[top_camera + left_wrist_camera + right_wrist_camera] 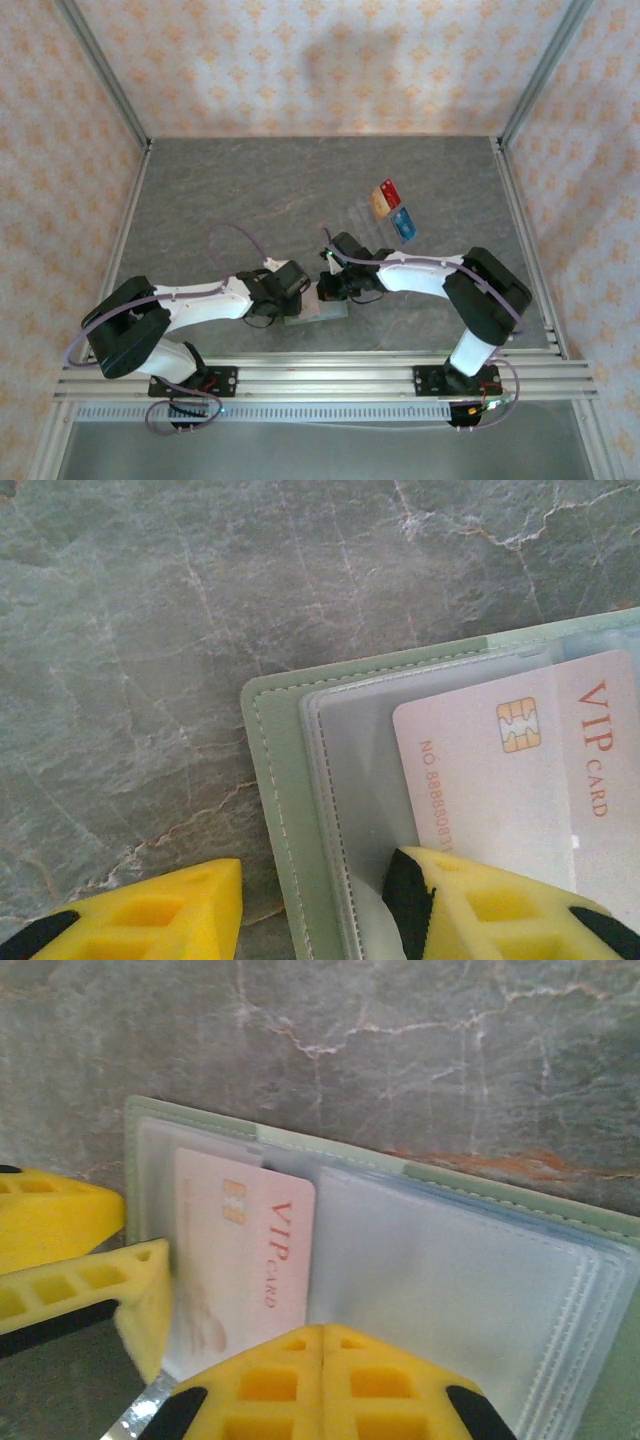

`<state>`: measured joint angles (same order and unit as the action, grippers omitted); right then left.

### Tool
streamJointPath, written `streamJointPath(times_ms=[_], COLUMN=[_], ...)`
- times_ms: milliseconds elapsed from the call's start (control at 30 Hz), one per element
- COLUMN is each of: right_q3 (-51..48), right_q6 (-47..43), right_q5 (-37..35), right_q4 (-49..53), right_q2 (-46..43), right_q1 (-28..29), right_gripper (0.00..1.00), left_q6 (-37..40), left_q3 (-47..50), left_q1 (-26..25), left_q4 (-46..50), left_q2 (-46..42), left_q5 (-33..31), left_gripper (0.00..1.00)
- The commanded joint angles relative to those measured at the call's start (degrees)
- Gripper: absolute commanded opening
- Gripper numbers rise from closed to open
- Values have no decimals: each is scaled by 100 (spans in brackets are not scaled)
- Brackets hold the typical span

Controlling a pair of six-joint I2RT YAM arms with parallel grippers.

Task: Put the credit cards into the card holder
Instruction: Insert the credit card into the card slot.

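Near the arms, the open green wallet [275, 780] lies on the table [250, 190]. The left fingers [490, 905] stand half open and hold nothing, one pressing its clear pocket. The right fingers [320, 1370] are closed together, tips against a pale card [250, 1250] in that pocket. Farther back, red, gold and blue cards [383, 200] sit in a clear tray [355, 215]

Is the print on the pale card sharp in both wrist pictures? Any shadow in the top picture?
Left wrist: the pale card is sharp, and VIP CARD reads easily. Right wrist: same print legible but smaller and softer. Top external: a soft shadow on the back wall.
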<state>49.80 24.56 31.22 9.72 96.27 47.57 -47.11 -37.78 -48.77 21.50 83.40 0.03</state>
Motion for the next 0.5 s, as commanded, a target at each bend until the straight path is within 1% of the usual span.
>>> streamJointPath(times_ms=[0,467], right_q3=[203,302], right_q6=[-53,-74], right_q5=[-123,-108], right_q4=[123,166], right_q2=[76,145], right_q1=[-2,68], right_gripper=[0,0], left_q6=[-76,-52], left_q3=[368,350], left_q1=[-59,-60], left_q4=[285,226], left_q2=[432,511], left_q5=[138,173], left_gripper=[45,45])
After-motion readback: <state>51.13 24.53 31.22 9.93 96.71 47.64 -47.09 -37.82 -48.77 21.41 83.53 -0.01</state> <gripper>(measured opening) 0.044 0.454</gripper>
